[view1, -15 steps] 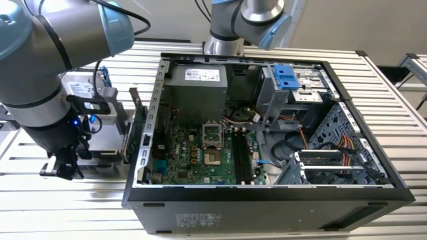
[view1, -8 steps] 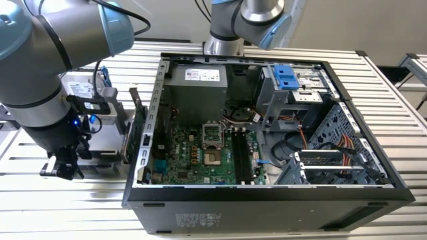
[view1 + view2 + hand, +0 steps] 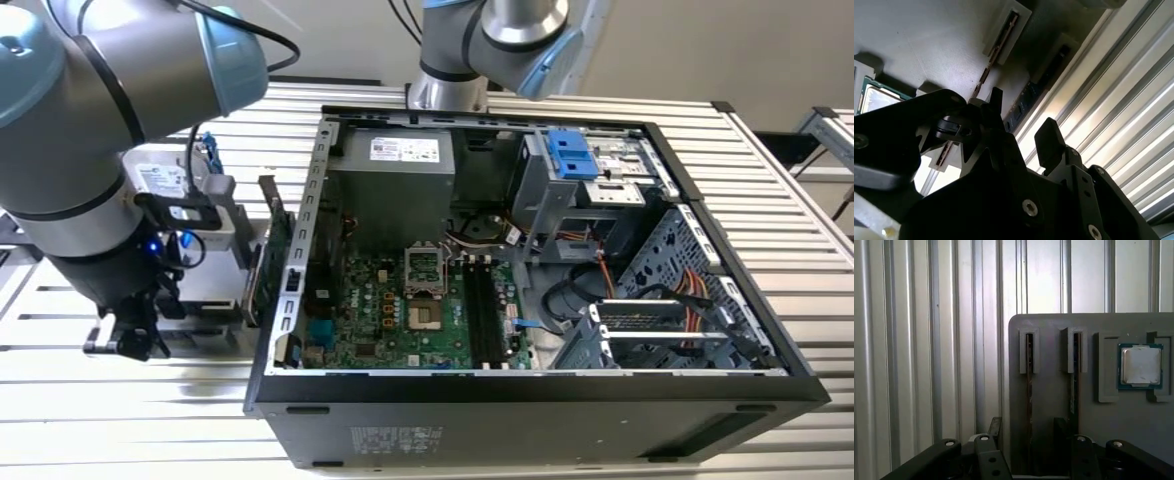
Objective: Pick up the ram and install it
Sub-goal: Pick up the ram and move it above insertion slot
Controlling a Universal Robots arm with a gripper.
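One claw [image 3: 1029, 429], two fingers [image 3: 995, 426]. Two ram strips [image 3: 1029, 390], edge-on: one between those fingers, one just outside them. Two slots [image 3: 1025, 351] in one grey tray [image 3: 1050, 390] ahead of the claw. One processor chip [image 3: 1140, 366] beyond the second strip. Near the claw, one hard drive [image 3: 167, 180] and one upright green board [image 3: 274, 260]; farther off, one open computer case [image 3: 534, 400].

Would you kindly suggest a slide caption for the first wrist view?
Open gripper straddling the ram, edge-on in a grey holder beside a second strip and a processor chip.
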